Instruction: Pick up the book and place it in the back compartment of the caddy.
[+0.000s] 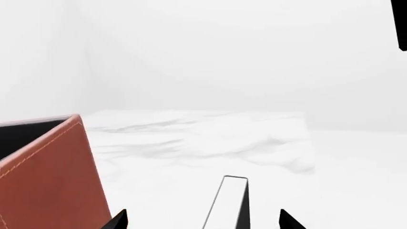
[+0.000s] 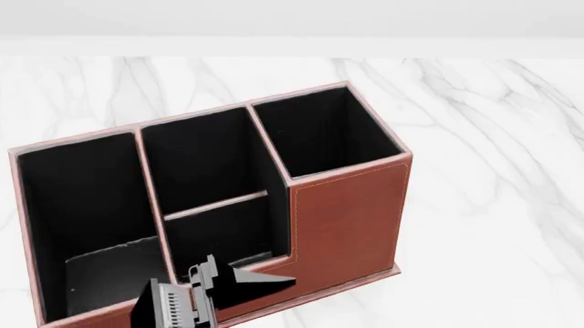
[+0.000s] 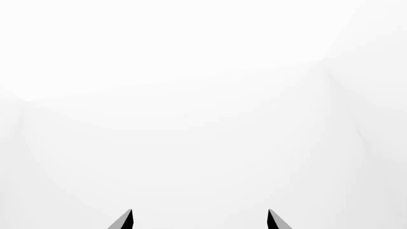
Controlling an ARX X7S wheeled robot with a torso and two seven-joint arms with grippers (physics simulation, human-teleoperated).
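Observation:
The reddish-brown caddy (image 2: 351, 219) stands on the marble table, its low wall toward me. Its back compartment (image 2: 228, 232) is the tall square cell at its right, closed off by a thin divider. My left gripper (image 2: 215, 287) hovers at the caddy's low wall. In the left wrist view the book (image 1: 228, 202) shows as a narrow white slab with one black side. It sits between the wide-apart tips of the left gripper (image 1: 201, 219), and neither tip touches it. The caddy's tall wall (image 1: 54, 176) is close beside. My right gripper (image 3: 199, 217) is open, facing only white.
The white marble table (image 2: 474, 137) stretches to the right of the caddy and behind it. The tall square cell (image 2: 319, 133) is at the caddy's right and the long narrow cell (image 2: 82, 205) at its left. The table's far edge (image 1: 254, 114) shows in the left wrist view.

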